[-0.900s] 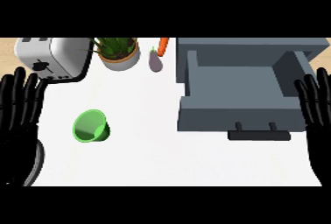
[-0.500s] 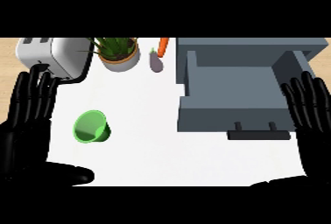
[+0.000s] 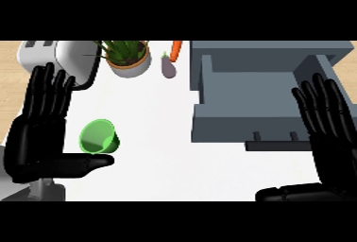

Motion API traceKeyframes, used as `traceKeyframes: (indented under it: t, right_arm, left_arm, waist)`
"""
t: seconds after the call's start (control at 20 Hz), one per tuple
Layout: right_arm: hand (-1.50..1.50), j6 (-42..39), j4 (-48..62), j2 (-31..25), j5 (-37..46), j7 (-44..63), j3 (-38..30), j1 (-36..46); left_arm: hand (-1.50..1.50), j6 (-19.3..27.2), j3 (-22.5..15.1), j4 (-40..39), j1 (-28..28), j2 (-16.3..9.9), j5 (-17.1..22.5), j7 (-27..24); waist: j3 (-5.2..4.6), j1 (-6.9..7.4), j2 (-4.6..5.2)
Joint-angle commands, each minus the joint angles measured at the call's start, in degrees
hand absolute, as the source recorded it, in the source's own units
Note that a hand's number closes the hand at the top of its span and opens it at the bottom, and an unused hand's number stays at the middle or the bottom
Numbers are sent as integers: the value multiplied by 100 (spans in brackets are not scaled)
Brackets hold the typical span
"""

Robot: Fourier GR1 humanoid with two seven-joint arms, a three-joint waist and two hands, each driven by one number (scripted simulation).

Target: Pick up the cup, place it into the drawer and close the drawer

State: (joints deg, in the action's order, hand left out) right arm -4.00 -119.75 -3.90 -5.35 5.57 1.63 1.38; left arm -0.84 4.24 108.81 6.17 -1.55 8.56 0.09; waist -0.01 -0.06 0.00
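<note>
A green cup (image 3: 99, 137) stands upright on the white counter, left of centre, its mouth facing up. My left hand (image 3: 36, 136) is open beside it, fingers straight and pointing away, thumb stretched out just below the cup without holding it. A grey drawer (image 3: 259, 97) stands pulled open at the right, its inside bare, with a dark handle (image 3: 279, 144) on its front. My right hand (image 3: 332, 142) is open over the drawer's right front corner, fingers straight, thumb out to the left.
A white toaster (image 3: 54, 55) sits at the back left with a black cord. A potted plant (image 3: 128, 56), an eggplant (image 3: 168, 66) and a carrot (image 3: 175, 49) stand along the back edge, left of the drawer.
Both hands have moved inward and up the view. The left hand now sits close beside the cup with its thumb under it. The cup and drawer have not moved.
</note>
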Motion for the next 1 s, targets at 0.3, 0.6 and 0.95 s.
traceKeyframes:
  t: [0.3, 0.6, 0.95]
  right_arm:
    - [-150, 215, -14, 204, 364, 330, 287, 249]
    - [-150, -25, 37, -51, -107, 268, -305, 378]
    - [-150, -278, 419, -213, -451, 3, -714, 481]
  left_arm:
    - [-150, 232, -236, -451, 133, 120, -243, -226]
    - [-150, 71, 4, -260, -304, -54, 24, -186]
    - [-150, 255, -112, -652, -470, 55, -145, -347]
  waist:
    - [0, -1, -2]
    - [0, 14, -3]
    - [1, 8, 2]
